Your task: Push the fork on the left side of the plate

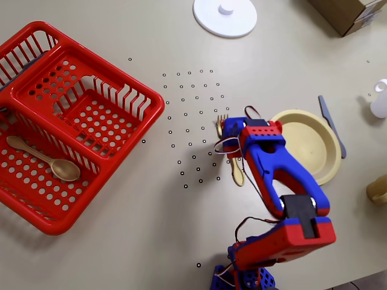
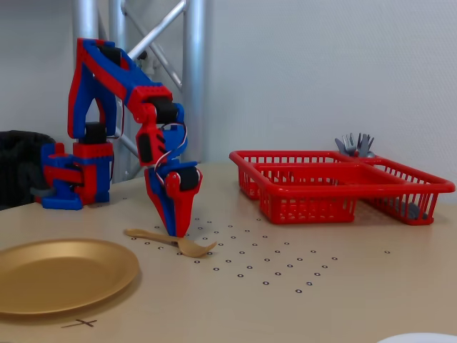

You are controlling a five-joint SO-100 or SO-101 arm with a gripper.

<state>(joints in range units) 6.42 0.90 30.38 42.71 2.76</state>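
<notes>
The pale gold fork (image 1: 236, 171) lies on the table just left of the round pale yellow plate (image 1: 311, 148) in the overhead view, tines pointing away from the arm's base. The blue and red gripper (image 1: 230, 138) stands over its middle and hides that part. In the fixed view the gripper (image 2: 174, 230) points steeply down with its jaws together. Its tip rests on the fork (image 2: 187, 246), which lies flat beside the plate (image 2: 57, 275). The fork is not held between the jaws.
A red basket (image 1: 142, 112) at the left holds a tan spoon (image 1: 43, 159). A grey-blue knife (image 1: 332, 125) lies right of the plate. A white lid (image 1: 225, 17), a cardboard box (image 1: 351, 13) and a white object (image 1: 380, 99) sit at the far edge.
</notes>
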